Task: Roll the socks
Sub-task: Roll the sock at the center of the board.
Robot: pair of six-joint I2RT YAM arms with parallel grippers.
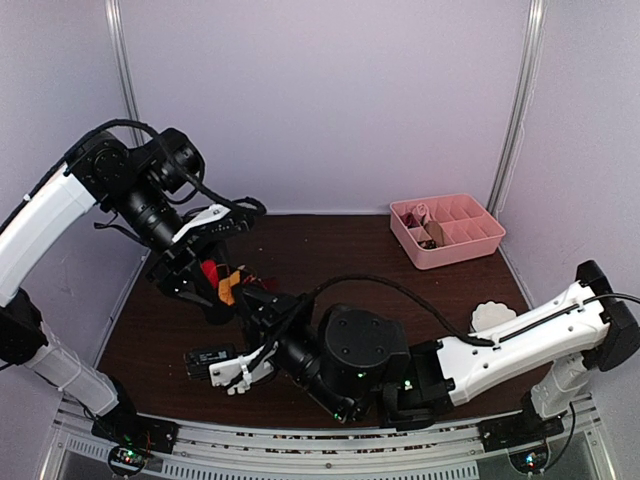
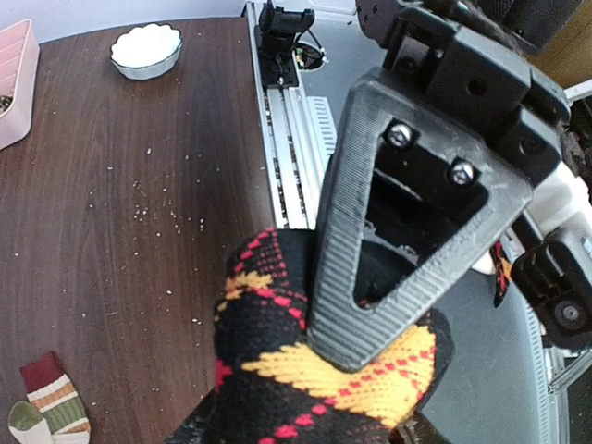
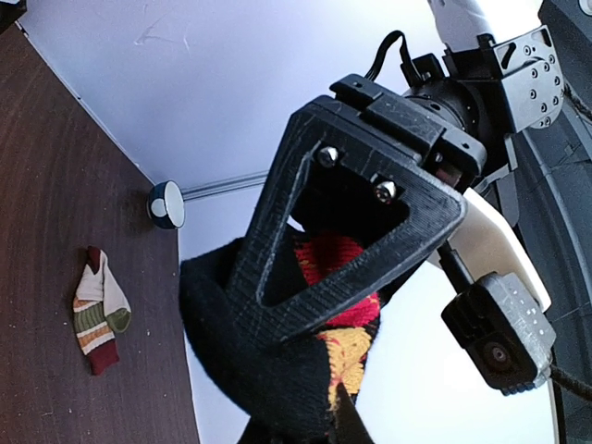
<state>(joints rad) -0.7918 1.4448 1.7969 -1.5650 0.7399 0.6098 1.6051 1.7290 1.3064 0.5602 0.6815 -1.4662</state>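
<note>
Top external: grips the black sock (image 1: 226, 288) with the right gripper (image 1: 256, 303), closed on the cloth, up off the table (image 1: 330, 250) over its left half. Right wrist: shows only one finger (image 3: 268, 240), with cloth bunched round it and hanging below, red and orange diamonds on black. Left wrist: presses a finger (image 2: 340, 231) of the left gripper (image 1: 212, 278) against the same sock; cannot tell how wide that one stands, with the second finger hidden. Flat on the table, well apart: striped sock (image 2: 48, 407). Farther right: bowl (image 1: 493, 315) about halfway back, tray (image 1: 458, 257) toward the back.
</note>
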